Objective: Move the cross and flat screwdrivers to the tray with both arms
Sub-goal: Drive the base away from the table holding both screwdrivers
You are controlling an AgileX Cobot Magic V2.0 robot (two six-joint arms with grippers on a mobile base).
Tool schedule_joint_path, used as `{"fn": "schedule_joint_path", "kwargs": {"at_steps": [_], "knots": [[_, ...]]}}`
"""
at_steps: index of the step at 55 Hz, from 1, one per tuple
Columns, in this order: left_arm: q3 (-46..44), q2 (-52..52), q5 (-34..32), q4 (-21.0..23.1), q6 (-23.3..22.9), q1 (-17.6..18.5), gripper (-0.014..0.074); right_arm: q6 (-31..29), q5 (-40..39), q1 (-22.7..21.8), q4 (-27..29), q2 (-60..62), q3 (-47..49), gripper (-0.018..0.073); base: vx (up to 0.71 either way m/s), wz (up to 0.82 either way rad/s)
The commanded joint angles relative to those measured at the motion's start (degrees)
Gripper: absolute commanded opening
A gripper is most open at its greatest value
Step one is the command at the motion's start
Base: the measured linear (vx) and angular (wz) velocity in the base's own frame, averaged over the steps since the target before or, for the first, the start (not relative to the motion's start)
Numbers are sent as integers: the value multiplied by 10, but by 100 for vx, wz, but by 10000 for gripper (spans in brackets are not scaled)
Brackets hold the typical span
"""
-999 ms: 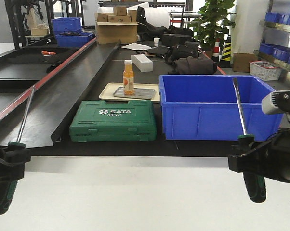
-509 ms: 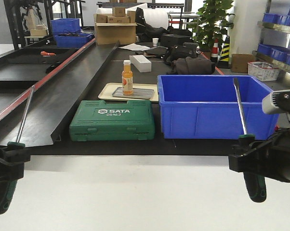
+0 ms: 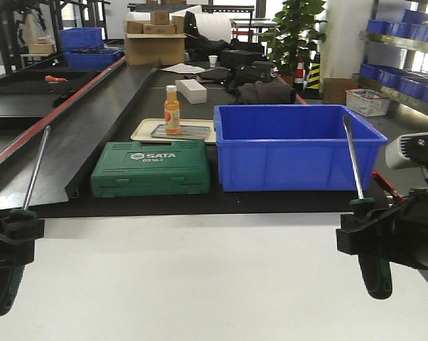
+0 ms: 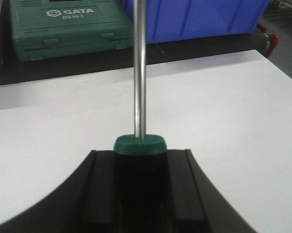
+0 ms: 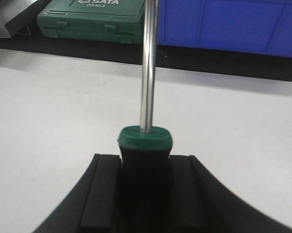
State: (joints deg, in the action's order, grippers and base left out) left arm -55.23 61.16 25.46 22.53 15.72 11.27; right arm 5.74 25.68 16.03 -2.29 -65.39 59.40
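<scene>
Two screwdrivers with silver shafts and black-green handles are held upright over the white table. My left gripper [image 3: 13,233] is shut on the handle of one screwdriver [image 3: 35,167] at the left edge; its shaft [image 4: 140,73] rises from the gripper [image 4: 139,191]. My right gripper [image 3: 370,240] is shut on the handle of the other screwdriver [image 3: 355,163] at the right; that screwdriver [image 5: 148,73] stands between the black fingers [image 5: 102,194]. The grey metal tray [image 3: 194,131] lies far back on the black surface, inside a cream tray [image 3: 138,134].
An orange bottle [image 3: 172,110] stands on the grey tray. A green SATA tool case [image 3: 151,168] and a deep blue bin [image 3: 292,145] sit between the white table [image 3: 200,284] and the tray. A black sloped panel [image 3: 72,142] runs along the left.
In the front view the whole background has slid to the left. Both grippers stay in place in the frame, each still holding its screwdriver upright.
</scene>
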Motion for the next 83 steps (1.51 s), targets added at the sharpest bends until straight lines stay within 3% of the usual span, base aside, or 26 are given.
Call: {"fn": "schedule_joint_path", "kwargs": {"at_steps": [1, 31, 83], "knots": [[-17, -12, -49, 14, -5, 3, 3, -1, -51, -1, -3, 15, 19, -8, -18, -28], [-17, -12, -49, 14, -5, 3, 3, -1, -51, -1, -3, 15, 19, -8, -21, -44], [-17, -12, -49, 14, -5, 3, 3, -1, -50, -1, -3, 15, 19, -8, -14, -71]]}}
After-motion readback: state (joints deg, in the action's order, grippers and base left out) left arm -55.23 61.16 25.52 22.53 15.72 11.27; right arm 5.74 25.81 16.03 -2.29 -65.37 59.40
